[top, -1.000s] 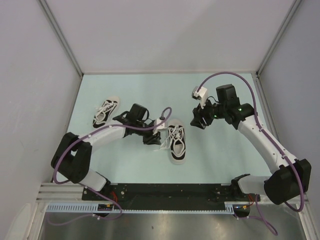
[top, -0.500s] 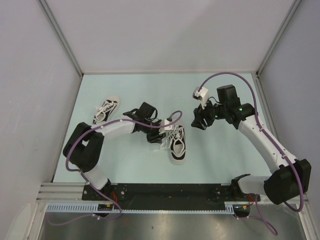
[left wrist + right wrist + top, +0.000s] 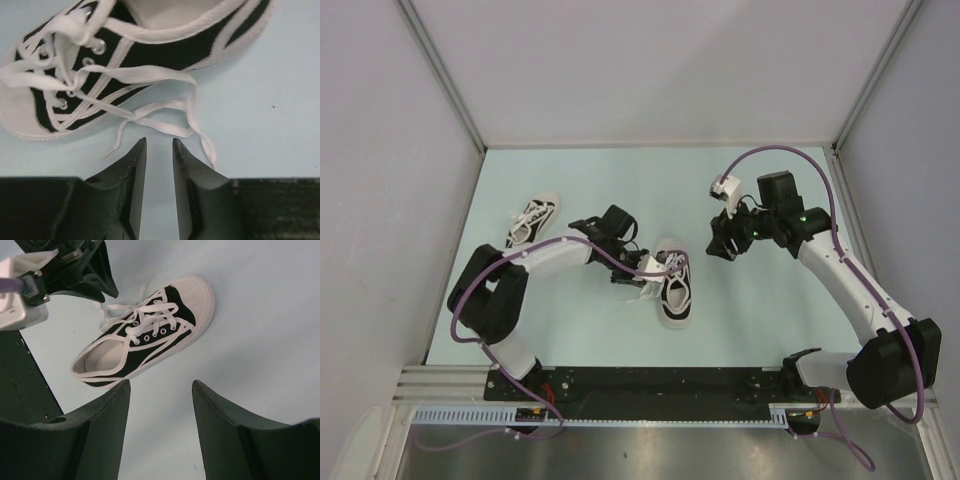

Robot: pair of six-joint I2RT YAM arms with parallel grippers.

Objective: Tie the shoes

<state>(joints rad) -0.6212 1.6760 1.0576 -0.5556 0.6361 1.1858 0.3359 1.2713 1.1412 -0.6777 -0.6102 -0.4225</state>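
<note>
One of the shoes (image 3: 674,290), black canvas with a white toe cap, lies mid-table; its white laces (image 3: 165,107) trail loose on the surface beside it. My left gripper (image 3: 642,284) sits low at that shoe's (image 3: 150,47) lace side. Its tips (image 3: 159,140) stand just short of the lace loops, open by a narrow gap with nothing between them. The second shoe (image 3: 532,222) lies at the far left. My right gripper (image 3: 718,246) hovers to the right of the middle shoe (image 3: 145,335), open wide and empty (image 3: 160,385).
Grey walls enclose the pale blue table (image 3: 770,320) on three sides. The left arm's purple cable (image 3: 610,255) loops over its wrist near the shoe. The arm bases stand on a black rail (image 3: 660,385) at the near edge.
My left gripper has dropped a little, still at the middle shoe's laces, and its jaws have narrowed. The right arm has barely moved.
</note>
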